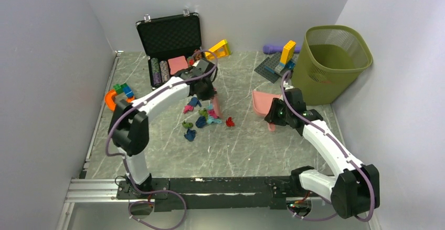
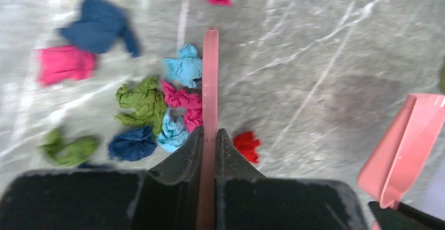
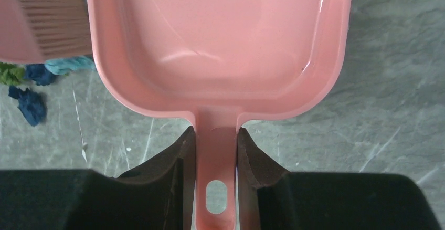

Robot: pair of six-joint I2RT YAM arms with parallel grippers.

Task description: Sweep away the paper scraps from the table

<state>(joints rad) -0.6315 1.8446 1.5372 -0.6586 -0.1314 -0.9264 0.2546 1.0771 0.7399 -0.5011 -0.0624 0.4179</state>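
We see the grey-green marbled tabletop (image 1: 236, 151) walled by pale panels. A green mesh bin (image 1: 331, 62) stands at its far right corner, and an open black case (image 1: 169, 35) at the far left.

A pink dustpan (image 3: 220, 35) sits right of centre, just left of the bin. Our right tool (image 3: 216, 135) has its two fingers closed snugly on either side of the pan's narrow handle.

A pink brush (image 2: 210, 83) stands at the middle of the tabletop. Our left tool (image 2: 210, 135) is closed almost completely, pinching the brush's thin handle between its fingers.

The paper scraps (image 1: 202, 117) lie in a loose cluster at the centre of the tabletop: navy, magenta, green and light blue wads. Most sit on the brush's left side, and some press against it. One red scrap (image 2: 246, 145) lies alone on the brush's right side, with bare tabletop between it and the dustpan.
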